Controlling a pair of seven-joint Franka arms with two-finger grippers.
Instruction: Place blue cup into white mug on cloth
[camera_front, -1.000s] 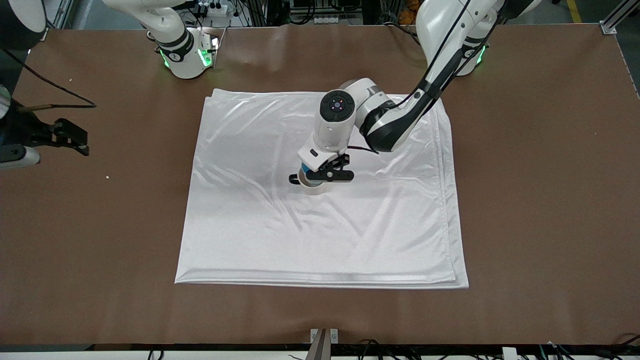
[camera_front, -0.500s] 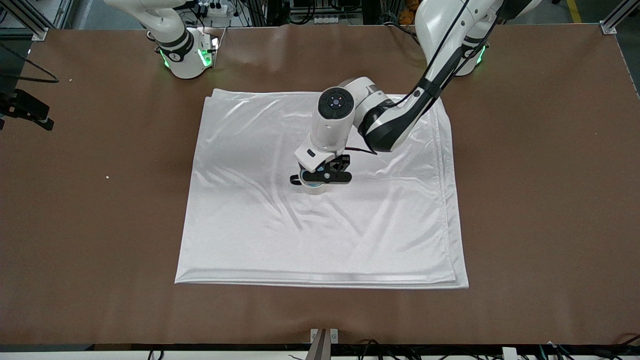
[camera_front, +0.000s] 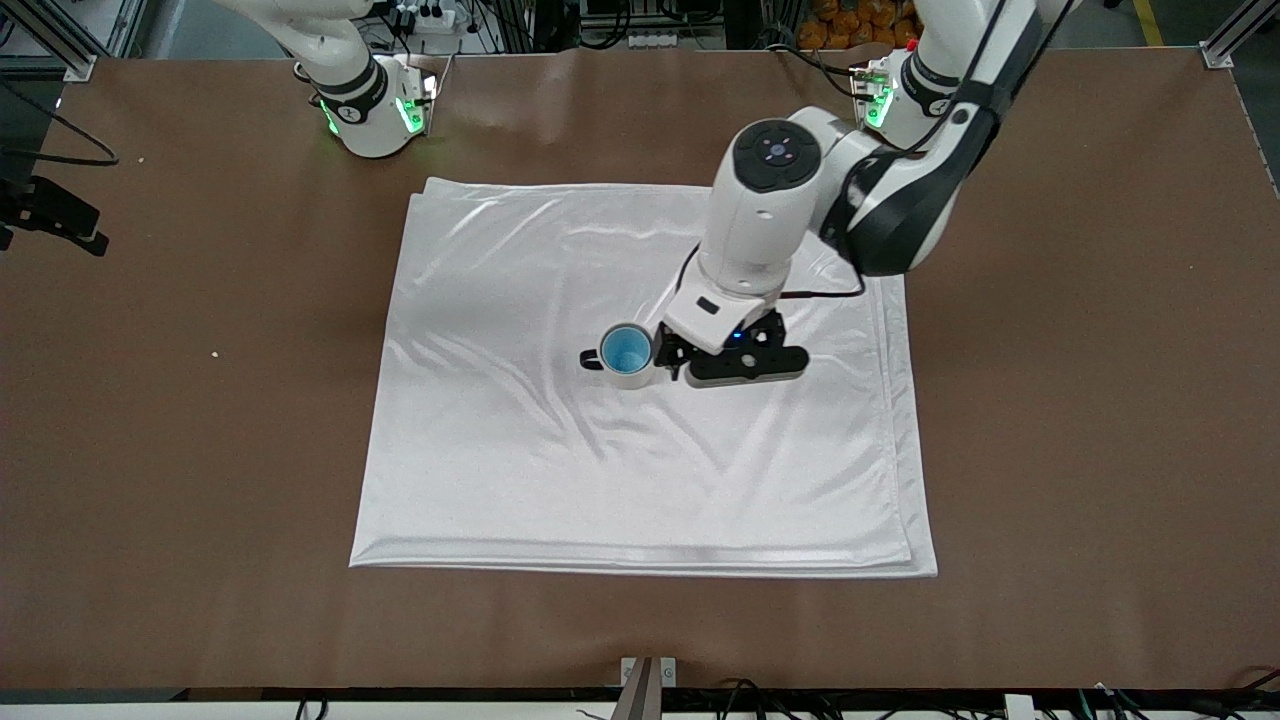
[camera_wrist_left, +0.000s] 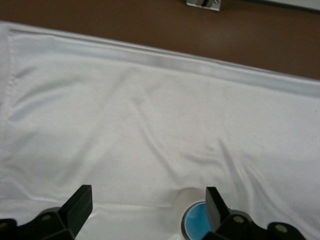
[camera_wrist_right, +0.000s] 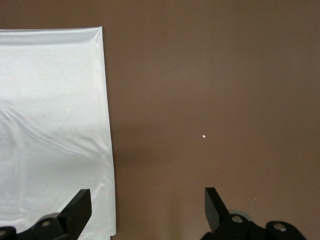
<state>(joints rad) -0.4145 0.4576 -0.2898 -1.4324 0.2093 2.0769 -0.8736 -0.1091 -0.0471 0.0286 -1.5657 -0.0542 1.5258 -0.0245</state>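
Left pincer (camera_front: 745, 368) up over the cloth (camera_front: 640, 470), fingers (camera_wrist_left: 80, 202) wide apart, holding nothing. Just beside it, toward the right arm's end: blue cup (camera_front: 626, 349), round, bright blue inside, seated upright in the mug (camera_front: 622, 374), cream-white with small black handle. Both resting on the shiny, wrinkled, layered white sheet, near its middle. Right pincer (camera_wrist_right: 147, 212) waiting over the brown table (camera_wrist_right: 225, 90) by the cloth edge, fingers spread apart, empty.
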